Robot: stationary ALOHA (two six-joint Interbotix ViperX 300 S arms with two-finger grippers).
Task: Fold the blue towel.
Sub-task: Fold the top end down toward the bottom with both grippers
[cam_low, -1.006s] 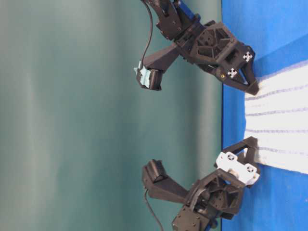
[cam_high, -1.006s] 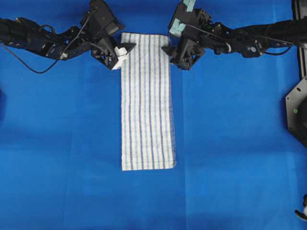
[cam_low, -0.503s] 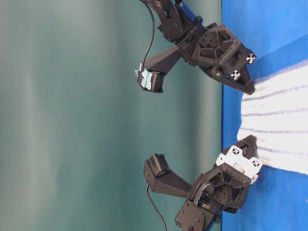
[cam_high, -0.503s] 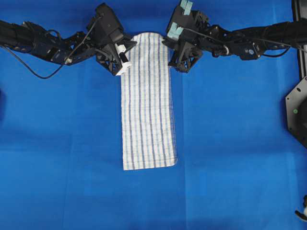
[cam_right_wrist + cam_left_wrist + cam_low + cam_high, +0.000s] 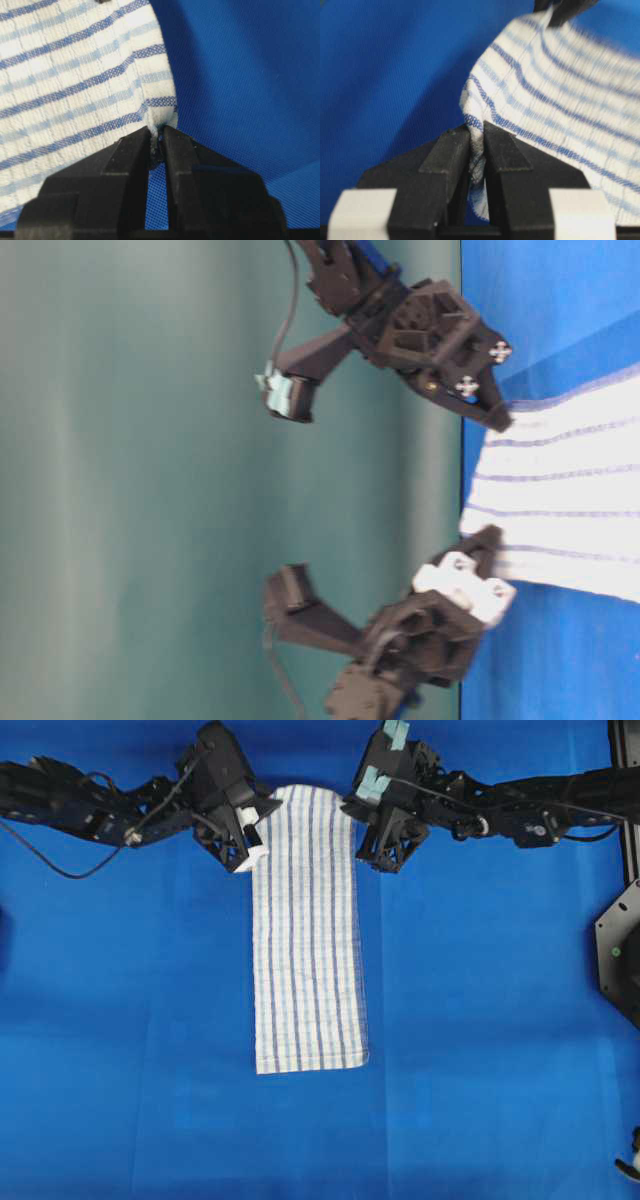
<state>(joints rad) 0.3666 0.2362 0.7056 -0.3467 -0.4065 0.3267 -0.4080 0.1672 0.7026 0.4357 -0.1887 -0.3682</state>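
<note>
While blue towel [image 5: 308,935] lies lengthwise on surface [image 5: 480,1020], my left hand [image 5: 252,838] and right hand [image 5: 366,844] pinch its 12 o'clock corners.

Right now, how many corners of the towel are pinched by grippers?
2. The left gripper pinches one far corner of the towel, the right gripper the other; both near corners lie free.

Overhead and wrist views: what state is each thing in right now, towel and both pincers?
blue towel: folded into a long strip, far end lifted off the table at both corners, near end flat.
left pincer: shut on the towel's corner.
right pincer: shut on the other far corner.
</note>
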